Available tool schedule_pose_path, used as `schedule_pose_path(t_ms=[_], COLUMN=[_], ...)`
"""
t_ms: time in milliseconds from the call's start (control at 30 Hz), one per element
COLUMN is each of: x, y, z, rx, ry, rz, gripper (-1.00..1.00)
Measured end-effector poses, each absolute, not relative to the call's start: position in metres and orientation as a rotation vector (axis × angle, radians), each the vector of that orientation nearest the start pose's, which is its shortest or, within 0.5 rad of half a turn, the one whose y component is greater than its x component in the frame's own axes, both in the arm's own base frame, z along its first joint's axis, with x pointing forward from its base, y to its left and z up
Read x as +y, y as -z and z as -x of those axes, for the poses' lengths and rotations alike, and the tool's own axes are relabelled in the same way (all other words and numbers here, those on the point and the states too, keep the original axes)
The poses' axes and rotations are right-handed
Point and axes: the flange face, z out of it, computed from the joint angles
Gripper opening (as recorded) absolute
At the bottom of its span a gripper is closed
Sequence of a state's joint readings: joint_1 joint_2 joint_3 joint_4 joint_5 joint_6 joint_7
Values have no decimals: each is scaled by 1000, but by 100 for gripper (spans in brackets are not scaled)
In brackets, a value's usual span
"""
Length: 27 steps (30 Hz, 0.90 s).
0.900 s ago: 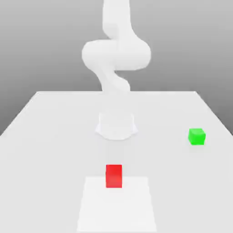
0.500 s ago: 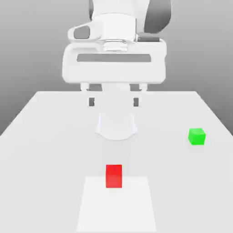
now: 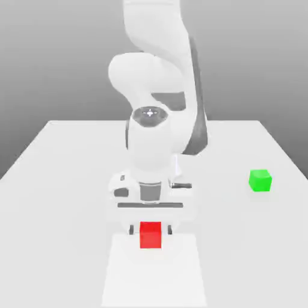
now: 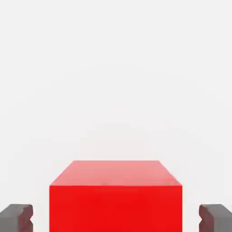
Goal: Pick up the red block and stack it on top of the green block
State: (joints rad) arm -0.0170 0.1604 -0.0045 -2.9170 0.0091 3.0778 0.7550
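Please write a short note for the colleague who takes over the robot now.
Gripper: open, one finger on each side of the red block, with gaps; not gripping.
Red block: on the table, between the fingers.
Green block: on the table, toward the exterior view's right.
Done: gripper placed around the red block.
Left: close, lift, stack red on green.

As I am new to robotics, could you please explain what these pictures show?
The machine is a single white robot arm, a Franka Panda. The exterior view looks at the scene from off the arm; the hand view comes from a camera on its hand. On the pale tabletop sit a red cube and, toward the exterior view's right, a green cube. The end effector is open, its fingers either side of the red cube with gaps between, so nothing is held.
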Motion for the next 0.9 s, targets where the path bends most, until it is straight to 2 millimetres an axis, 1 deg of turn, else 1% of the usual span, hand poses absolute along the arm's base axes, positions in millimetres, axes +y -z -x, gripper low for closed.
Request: schedule_pose_path(t_ms=[67, 100, 133, 200, 400, 500, 667, 767, 900], x=[-8, -8, -8, -8, -7, 19, 76, 112, 158], y=[-147, -143, -146, -158, -204, -222, -250, -265, -282], z=[-327, -326, -327, -328, -327, -330, -328, -320, -301], rx=[1202, 1202, 1202, 1202, 1201, 1131, 976, 877, 743], ry=[1, 0, 0, 0, 0, 14, 37, 47, 55], rz=[2902, 2903, 2903, 2903, 2903, 2916, 2943, 2958, 2980], gripper=[-100, -100, -100, -100, -100, -100, -100, -100, -100])
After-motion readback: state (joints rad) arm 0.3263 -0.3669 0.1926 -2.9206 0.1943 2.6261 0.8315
